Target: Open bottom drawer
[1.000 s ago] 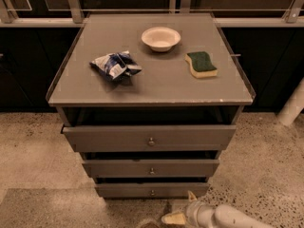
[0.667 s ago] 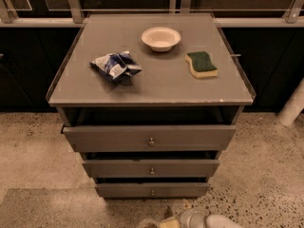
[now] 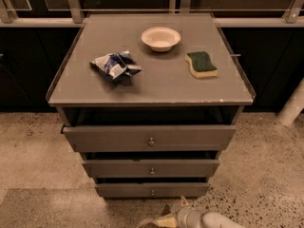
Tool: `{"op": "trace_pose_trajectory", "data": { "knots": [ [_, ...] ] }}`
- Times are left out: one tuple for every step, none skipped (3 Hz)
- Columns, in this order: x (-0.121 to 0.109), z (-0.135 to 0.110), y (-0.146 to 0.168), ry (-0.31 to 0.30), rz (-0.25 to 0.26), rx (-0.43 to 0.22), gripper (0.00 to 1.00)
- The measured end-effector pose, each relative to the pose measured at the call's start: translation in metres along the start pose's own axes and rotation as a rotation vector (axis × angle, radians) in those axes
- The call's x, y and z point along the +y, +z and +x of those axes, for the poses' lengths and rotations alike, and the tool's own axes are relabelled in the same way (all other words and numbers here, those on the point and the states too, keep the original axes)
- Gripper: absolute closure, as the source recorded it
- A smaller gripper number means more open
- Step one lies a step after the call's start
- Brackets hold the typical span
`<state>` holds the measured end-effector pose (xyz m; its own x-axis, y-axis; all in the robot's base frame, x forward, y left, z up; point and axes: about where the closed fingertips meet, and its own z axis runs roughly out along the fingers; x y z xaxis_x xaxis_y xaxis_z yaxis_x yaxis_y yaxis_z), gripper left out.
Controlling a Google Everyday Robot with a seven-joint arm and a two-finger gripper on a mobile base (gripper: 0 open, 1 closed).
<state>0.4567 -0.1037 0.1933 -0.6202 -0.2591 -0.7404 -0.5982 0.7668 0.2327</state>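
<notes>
Bottom drawer (image 3: 123, 190) is lowest of three under the grey surface (image 3: 156, 87), which carries a bowl (image 3: 161, 38), sponge (image 3: 201, 63) and crumpled bag (image 3: 115, 66). Speckled floor (image 3: 266, 175) lies around. The gripper (image 3: 160, 219) is just below the drawer, apart from it; its jaws are fully open.

A grey cabinet (image 3: 161, 87) stands on speckled floor. On its top lie a crumpled blue-and-white bag (image 3: 115, 66) at the left, a white bowl (image 3: 161, 38) towards the back and a green-and-yellow sponge (image 3: 201, 63) at the right. Its front carries three drawers, the bottom drawer (image 3: 123, 190) narrowest, with a small brass knob (image 3: 152, 192) at centre. The gripper (image 3: 164, 218) sits low, just in front of the cabinet's base, below the bottom drawer and apart from the knob.
</notes>
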Motion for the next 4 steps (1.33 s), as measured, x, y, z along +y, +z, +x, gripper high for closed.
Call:
{"op": "trace_pose_trajectory", "data": {
  "knots": [
    [-0.016,-0.058,-0.011,-0.113,0.048,-0.042,0.00],
    [-0.030,-0.089,-0.011,-0.168,0.083,-0.080,0.00],
    [-0.031,-0.092,-0.011,-0.171,0.086,-0.083,0.00],
    [-0.034,-0.077,0.000,-0.157,0.085,-0.046,0.00]
  ]
}}
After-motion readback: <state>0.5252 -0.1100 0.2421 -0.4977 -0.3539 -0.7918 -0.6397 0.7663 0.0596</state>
